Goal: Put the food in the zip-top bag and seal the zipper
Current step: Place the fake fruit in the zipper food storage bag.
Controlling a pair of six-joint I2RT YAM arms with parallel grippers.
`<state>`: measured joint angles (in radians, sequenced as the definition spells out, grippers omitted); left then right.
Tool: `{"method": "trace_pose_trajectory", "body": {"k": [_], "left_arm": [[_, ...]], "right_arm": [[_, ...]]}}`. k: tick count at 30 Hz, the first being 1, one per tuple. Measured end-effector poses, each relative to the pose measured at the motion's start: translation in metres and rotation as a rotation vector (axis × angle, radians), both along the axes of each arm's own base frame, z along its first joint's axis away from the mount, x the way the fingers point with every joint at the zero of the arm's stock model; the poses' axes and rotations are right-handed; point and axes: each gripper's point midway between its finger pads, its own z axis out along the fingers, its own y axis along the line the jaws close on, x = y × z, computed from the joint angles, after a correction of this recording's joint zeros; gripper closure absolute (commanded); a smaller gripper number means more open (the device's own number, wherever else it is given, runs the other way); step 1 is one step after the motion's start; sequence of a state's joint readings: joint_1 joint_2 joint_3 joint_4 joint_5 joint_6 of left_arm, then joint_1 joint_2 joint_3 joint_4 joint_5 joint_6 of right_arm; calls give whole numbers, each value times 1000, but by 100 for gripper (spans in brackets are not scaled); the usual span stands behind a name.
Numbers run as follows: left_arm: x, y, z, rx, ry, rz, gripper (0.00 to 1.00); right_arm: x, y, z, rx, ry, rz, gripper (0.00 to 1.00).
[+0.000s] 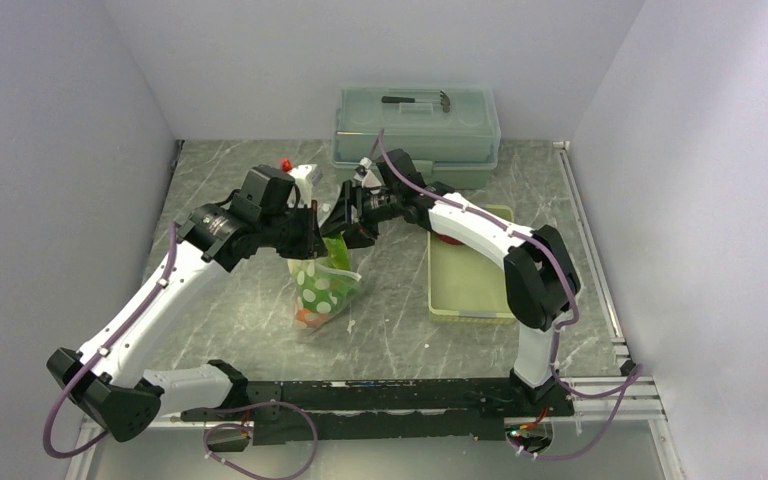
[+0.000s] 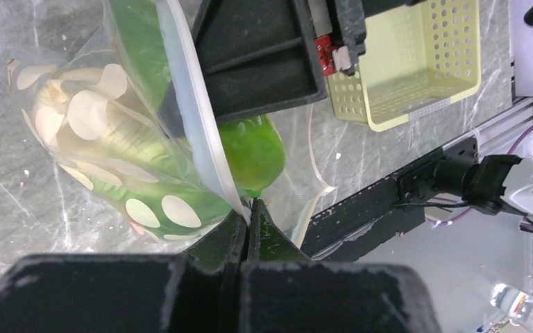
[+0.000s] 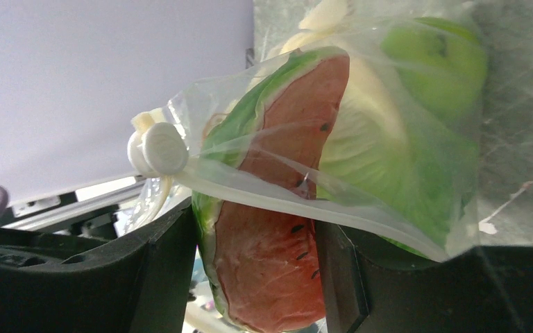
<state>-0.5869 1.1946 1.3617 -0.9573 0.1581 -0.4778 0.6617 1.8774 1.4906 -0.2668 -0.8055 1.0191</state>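
We see our right hand (image 3: 257,277) with its black fingers (image 3: 153,277) clasping a red, green-rinded toy watermelon slice (image 3: 277,208) halfway into the clear soft plastic zip-top bag (image 3: 458,159), where a round green fruit (image 3: 434,59) lies.

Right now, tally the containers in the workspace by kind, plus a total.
zip-top bag: 1
perforated tray: 1
lidded box: 1
Total: 3

Overhead looks down; both wrist views (close) share bag (image 2: 97,159).
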Motion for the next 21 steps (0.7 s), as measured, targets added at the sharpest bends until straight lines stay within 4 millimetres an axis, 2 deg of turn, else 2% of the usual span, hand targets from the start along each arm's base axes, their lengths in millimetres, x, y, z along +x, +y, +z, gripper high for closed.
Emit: {"method": "trace_pose_trajectory", "body": {"k": [3, 7, 11, 18, 21], "left_arm": [[2, -2, 0, -11, 8, 14, 100], [4, -6, -3, -17, 29, 27, 100], [6, -7, -5, -17, 42, 43, 100], [11, -3, 2, -4, 20, 73, 100], [12, -2, 3, 1, 15, 80, 100]], "right_arm": [[-3, 1, -8, -42, -28, -5, 70], [-7, 3, -14, -107, -84, -9, 54], [-9, 5, -10, -148, -160, -10, 41], [-12, 0, 2, -167, -245, -8, 13], [-11, -3, 4, -171, -263, -6, 8]]}}
